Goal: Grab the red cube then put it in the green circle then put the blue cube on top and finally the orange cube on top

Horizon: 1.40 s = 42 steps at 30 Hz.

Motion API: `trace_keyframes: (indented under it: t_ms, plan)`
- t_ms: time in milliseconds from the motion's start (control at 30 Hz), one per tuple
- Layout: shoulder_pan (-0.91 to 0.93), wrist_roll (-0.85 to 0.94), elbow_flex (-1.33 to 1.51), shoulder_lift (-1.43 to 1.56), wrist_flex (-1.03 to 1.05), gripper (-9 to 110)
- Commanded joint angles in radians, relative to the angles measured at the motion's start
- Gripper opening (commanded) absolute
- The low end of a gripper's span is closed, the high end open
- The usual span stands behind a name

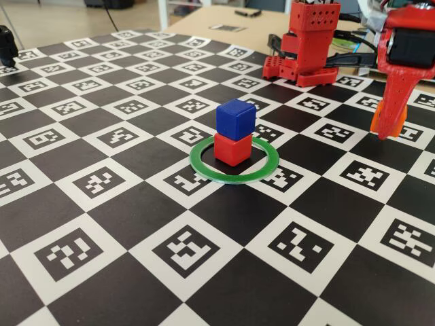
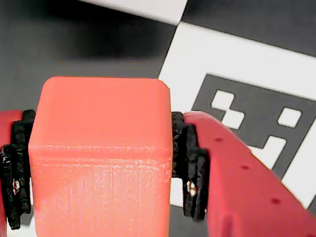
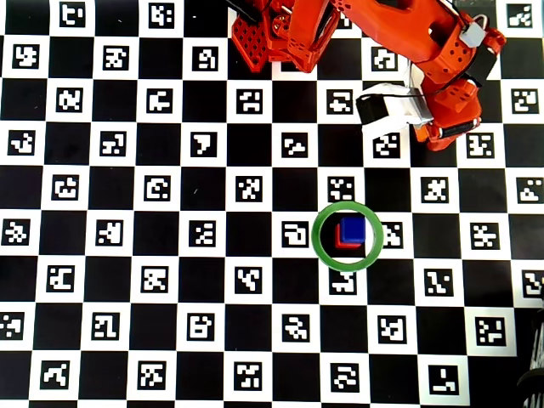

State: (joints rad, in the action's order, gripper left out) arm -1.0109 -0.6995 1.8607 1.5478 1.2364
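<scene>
A blue cube [image 1: 236, 117] sits squarely on a red cube [image 1: 232, 149] inside the green circle [image 1: 204, 166] at the middle of a checkerboard mat [image 1: 136, 204] printed with black-and-white markers, as seen in the fixed view. From overhead, the blue cube [image 3: 353, 229] covers nearly all of the red cube [image 3: 338, 240], only a thin red edge showing at its left and near sides, and the pair stands well within the green circle [image 3: 320, 240].

To the far right of the stack in the fixed view, the red arm's gripper [image 1: 389, 129] points down at the mat with the orange cube [image 1: 401, 117] partly visible behind its finger. The wrist view shows the grasp plainly: the orange cube [image 2: 101, 158] fills the space between the gripper's [image 2: 98, 168] black pads [image 2: 190, 168], both jaws pressed against its sides, so the gripper is clenched on that cube. Whether the cube rests on the mat or is lifted just clear of it cannot be told from these views.

The arm's base [image 1: 309, 44] stands at the far edge of the mat. In the overhead view the arm [image 3: 425, 59] hides the orange cube entirely.

By the look of things, two of the three placements are done. What remains, on this evidence, is to carry the orange cube over to the ring, set it on the blue cube and let go without toppling the stack.
</scene>
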Motion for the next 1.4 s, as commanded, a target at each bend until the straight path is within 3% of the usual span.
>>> trace_keyframes:
  t_ms: [0, 300, 633, 933, 1367]
  plan:
    - [0.051, 0.046, -0.187, 0.107, 0.112, 8]
    - [0.336, 0.267, -0.433, 0.106, 0.345, 8]
    - [0.615, 0.345, -0.615, 0.014, 0.48, 8]
    - [0.666, 0.301, -0.66, -0.046, 0.442, 8]
    - [0.673, 0.273, -0.482, -0.051, 0.225, 7]
